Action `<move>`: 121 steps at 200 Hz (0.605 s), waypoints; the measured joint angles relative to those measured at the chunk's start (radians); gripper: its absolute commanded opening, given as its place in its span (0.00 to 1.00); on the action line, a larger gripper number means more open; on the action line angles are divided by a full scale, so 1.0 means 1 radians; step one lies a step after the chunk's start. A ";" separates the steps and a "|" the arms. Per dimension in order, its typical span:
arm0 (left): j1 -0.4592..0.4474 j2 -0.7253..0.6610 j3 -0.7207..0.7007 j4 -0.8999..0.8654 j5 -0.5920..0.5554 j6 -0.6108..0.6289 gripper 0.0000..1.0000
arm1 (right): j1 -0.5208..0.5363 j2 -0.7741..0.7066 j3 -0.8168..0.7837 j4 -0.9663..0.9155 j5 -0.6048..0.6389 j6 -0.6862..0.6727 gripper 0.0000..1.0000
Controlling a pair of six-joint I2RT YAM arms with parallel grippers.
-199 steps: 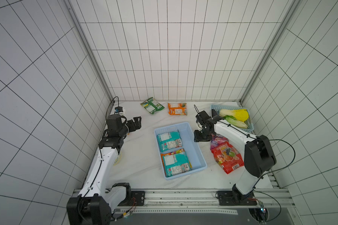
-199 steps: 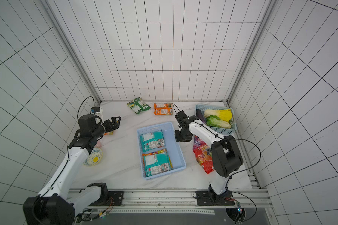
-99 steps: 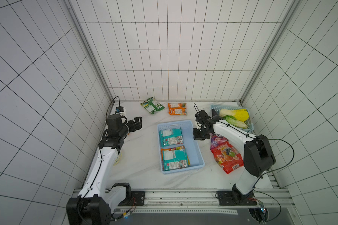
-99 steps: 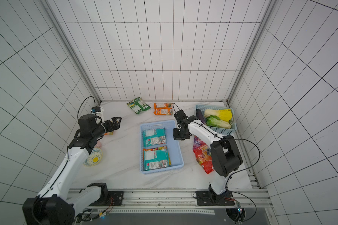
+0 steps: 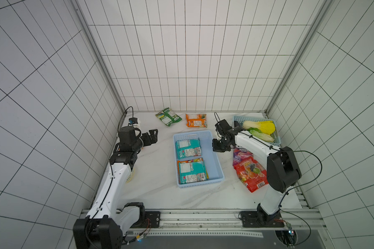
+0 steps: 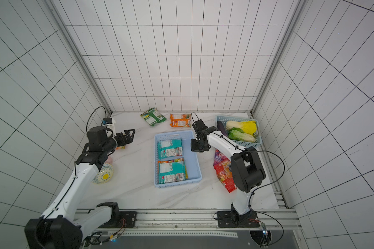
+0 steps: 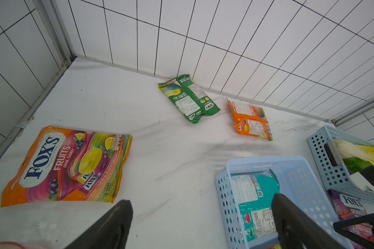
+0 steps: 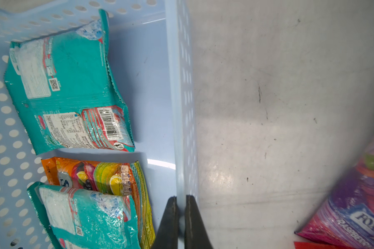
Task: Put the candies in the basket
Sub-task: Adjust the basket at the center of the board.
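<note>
The pale blue basket (image 5: 213, 163) sits mid-table with two teal candies (image 5: 188, 147) (image 5: 191, 171) and an orange one (image 8: 99, 174) inside. My right gripper (image 5: 217, 148) is shut on its right wall (image 8: 181, 107), which is pinched between the fingertips (image 8: 181, 199). Green (image 5: 168, 116) and orange (image 5: 196, 120) bags lie by the back wall. Purple (image 5: 241, 154) and red (image 5: 251, 173) bags lie right of the basket, partly under the right arm. A large orange FOXS bag (image 7: 67, 166) lies at the left. My left gripper (image 5: 152, 138) hovers open and empty near it.
A smaller teal lattice basket (image 5: 235, 118) with plastic cabbages (image 5: 259, 127) stands in the back right corner. A patterned bowl (image 6: 103, 176) sits under the left arm near the left wall. Tiled walls close in three sides.
The right gripper has shut on the basket's right wall. The basket has turned straighter and slid a little towards the back wall. The left arm has not moved.
</note>
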 measured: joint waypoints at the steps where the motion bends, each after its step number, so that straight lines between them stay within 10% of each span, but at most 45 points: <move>1: 0.000 0.000 0.000 0.000 0.000 0.000 0.98 | 0.000 0.000 0.000 0.001 0.000 0.000 0.00; 121: 0.001 0.006 0.000 0.006 0.015 0.000 0.98 | -0.010 -0.005 -0.038 0.107 -0.002 0.084 0.17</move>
